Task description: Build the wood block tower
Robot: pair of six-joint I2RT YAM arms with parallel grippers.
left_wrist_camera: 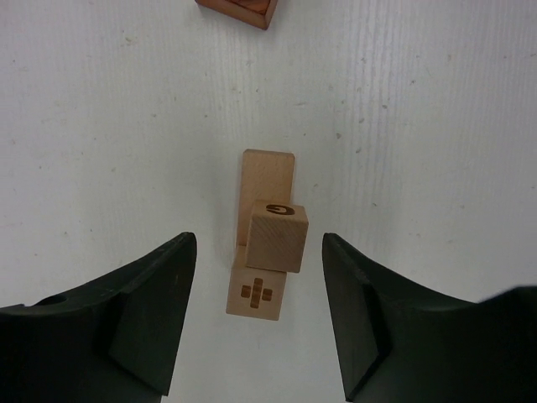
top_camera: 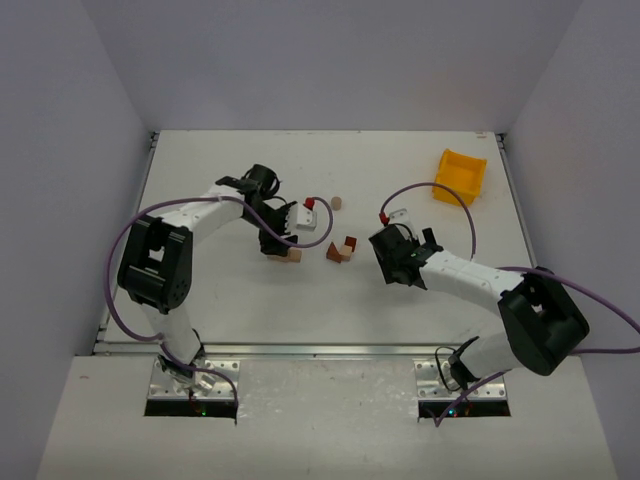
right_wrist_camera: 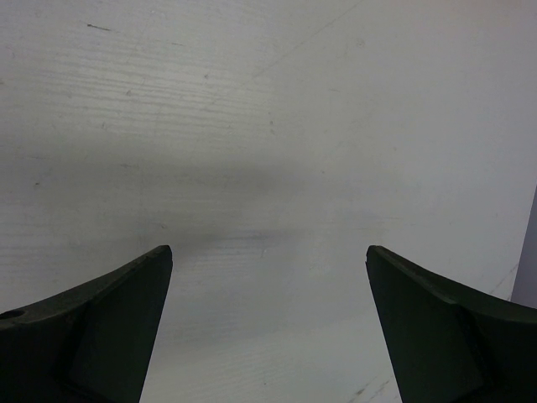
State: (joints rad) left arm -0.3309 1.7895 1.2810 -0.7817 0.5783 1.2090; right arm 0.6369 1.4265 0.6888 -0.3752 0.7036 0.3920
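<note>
At left, your left pincer [top_camera: 278, 248] hangs low over the worktop [top_camera: 250, 310], its jaws partly open and gripping nothing. In the left wrist view the two dark fingers [left_wrist_camera: 151, 319] flank the wood block tower [left_wrist_camera: 267, 227], with a clear gap of bare white surface on either side. The tower stands two pieces high. A pale tan flat bar [left_wrist_camera: 267, 176] lies on the worktop, running lengthwise away from the pincer [left_wrist_camera: 258, 239]. A pale cube [left_wrist_camera: 278, 239] sits on top of the bar, turned slightly askew and overhanging its right edge. The cube's upper face carries a burnt-in letter, and a separate block at the bar's near end bears a cross mark. The cube sits level with the fingertips, between them and touching neither.

Beyond the bar's far end, a reddish-brown block [left_wrist_camera: 239, 10] is cut off by the edge of that view. From above, it belongs to a small huddle of loose blocks [top_camera: 341, 250], reddish-brown and tan, just to the right of the tower [top_camera: 291, 257]. A small round piece [top_camera: 337, 202] lies farther back.

To the right, your right pincer [top_camera: 388, 262] stands wide open over bare worktop and holds nothing, well apart from the tower. A yellow bin [top_camera: 460, 175] sits at the far right corner.
</note>
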